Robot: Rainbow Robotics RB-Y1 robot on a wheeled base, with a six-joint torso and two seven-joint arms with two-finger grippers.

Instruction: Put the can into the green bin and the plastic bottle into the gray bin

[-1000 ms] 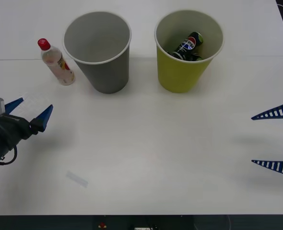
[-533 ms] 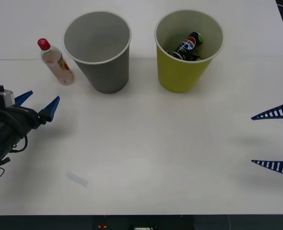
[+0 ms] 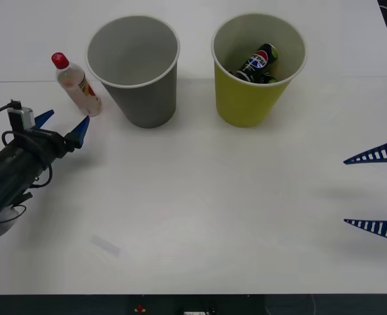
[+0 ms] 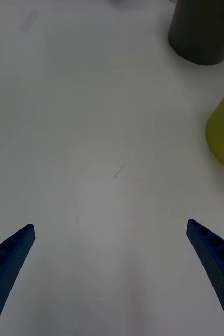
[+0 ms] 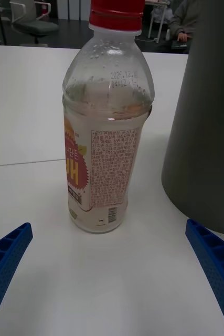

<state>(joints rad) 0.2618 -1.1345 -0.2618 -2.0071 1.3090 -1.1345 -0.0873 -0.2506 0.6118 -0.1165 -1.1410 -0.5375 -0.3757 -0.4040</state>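
White tabletop (image 3: 200, 197) spreads under both arms, with a seam running across it behind the cups. At about 11 o'clock on it stands the large gray tapered paper cup with a white rim (image 3: 138, 72), upright and open-mouthed. Beside it at 1 o'clock stands the large yellow-green tapered paper cup (image 3: 254, 69), and the small black Pepsi drink can (image 3: 258, 63) lies tilted inside it. The small clear plastic bottle with a red cap and whitish printed label (image 3: 77, 84) stands upright at 10 o'clock, just beside the gray cup and apart from it.

At 9 o'clock the left arm lies low over the table, angled toward the bottle. Its left gripper (image 3: 62, 125) has its blue ribbed fingers spread apart, tips just short of the bottle's base and touching nothing; the left wrist view shows the bottle (image 5: 107, 136) centred between them. At 3 o'clock the right gripper (image 3: 376, 190) hovers over bare table, fingers wide apart and holding nothing.
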